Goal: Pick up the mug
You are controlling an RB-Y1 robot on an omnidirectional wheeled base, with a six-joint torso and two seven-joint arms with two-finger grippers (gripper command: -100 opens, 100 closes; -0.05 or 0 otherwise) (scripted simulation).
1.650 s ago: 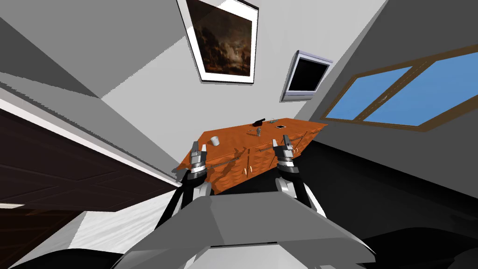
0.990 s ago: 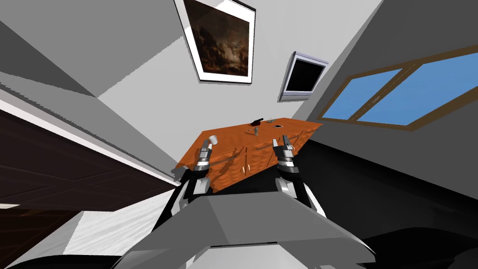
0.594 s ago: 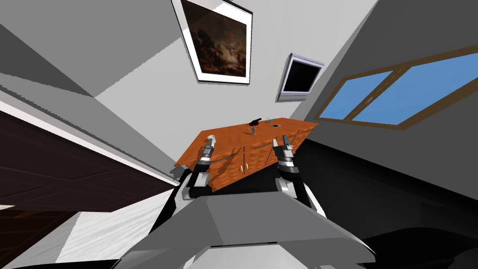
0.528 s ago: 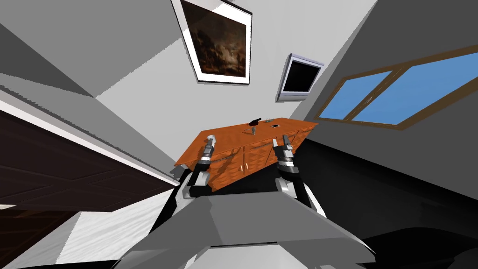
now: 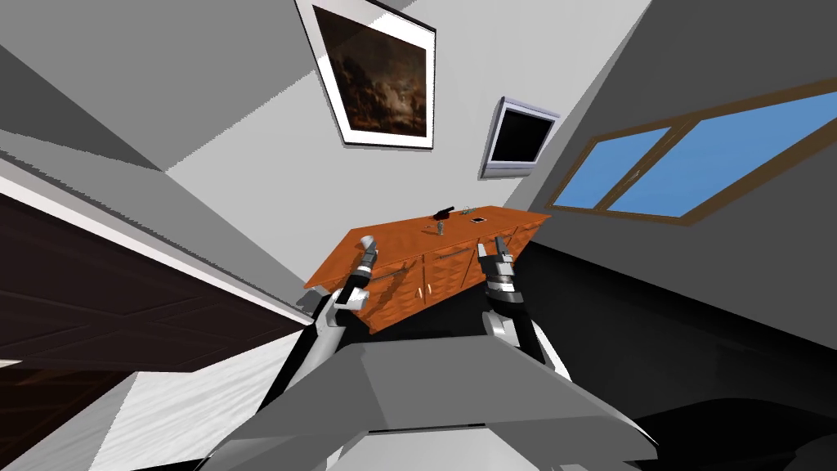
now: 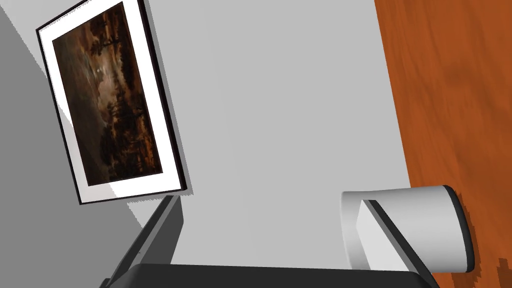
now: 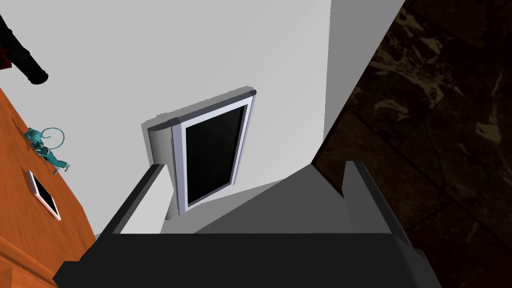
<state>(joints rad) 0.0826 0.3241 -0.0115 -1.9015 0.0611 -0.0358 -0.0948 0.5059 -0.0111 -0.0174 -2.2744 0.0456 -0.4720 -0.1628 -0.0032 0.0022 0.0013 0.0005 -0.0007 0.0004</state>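
- Left gripper has stretched forward over the last 1.6 seconds, from short of the front edge of the orange wooden table up to the white mug at the left end. The right gripper keeps its place off the front edge. The head camera has drifted slightly.
- Head view: the mug stands upright right at the left gripper's fingertips. Toward the table's right end sit a small grey figure, a black object, a teal thing and a white-framed flat device. A dark painting and a wall screen hang behind.
- Left wrist view: the left gripper is released, its fingers wide apart and nothing between them. The mug rests on the table, with a dark band where it meets the top. One finger crosses in front of the mug's side; whether it touches cannot be told. The other finger is well apart from the mug, below the painting.
- Right wrist view: the right gripper is released and empty, facing the wall screen. Beside it, the table carries the flat device, the teal thing and the black object.
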